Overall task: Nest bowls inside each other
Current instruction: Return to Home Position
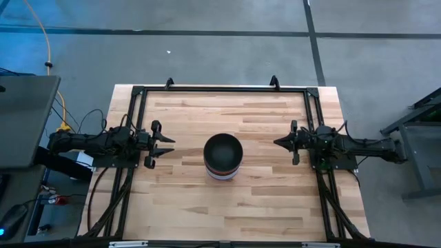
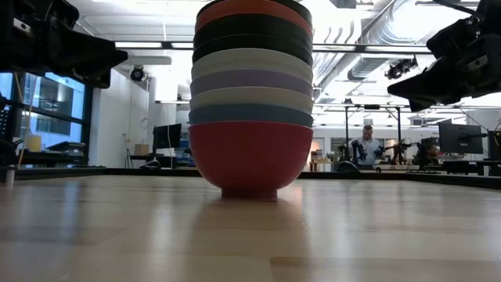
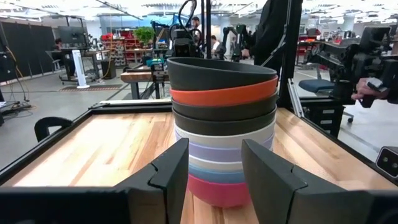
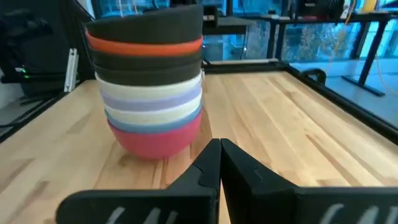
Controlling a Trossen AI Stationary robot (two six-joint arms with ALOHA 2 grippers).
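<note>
well, from where i'm standing the nesting looks finished: all nine bowls sit as one stack (image 1: 223,157) in the middle of the high view, upright on the wooden surface (image 1: 262,200). reading up from the bottom in the low view, the pinkish-red bowl (image 2: 250,160) rests on the wood, then blue, white, lavender and white, then two black ones, an orange-red bowl (image 3: 224,96) and a black bowl (image 3: 221,73) on top. no loose bowl lies anywhere else on the surface. the left gripper (image 1: 170,146) sits at centre-left of the high view, well apart from the stack and pointing at it. its fingers are partly open and hold nothing, and its wrist view sees the stack through the gap between them. the right gripper (image 1: 277,143) mirrors it at centre-right, also well clear, with its fingers pressed together to a point and empty. in the low view both hang above the surface at the upper corners of the frame. i'd say the step in hand is parking the arms rather than any more stacking. the next move seems to ask only that each arm settles into rest without swinging toward the centre, since a stack this tall could probably be knocked by a nudge. the upper bowls look a touch uneven in the left wrist view, though they do seem seated.
</note>
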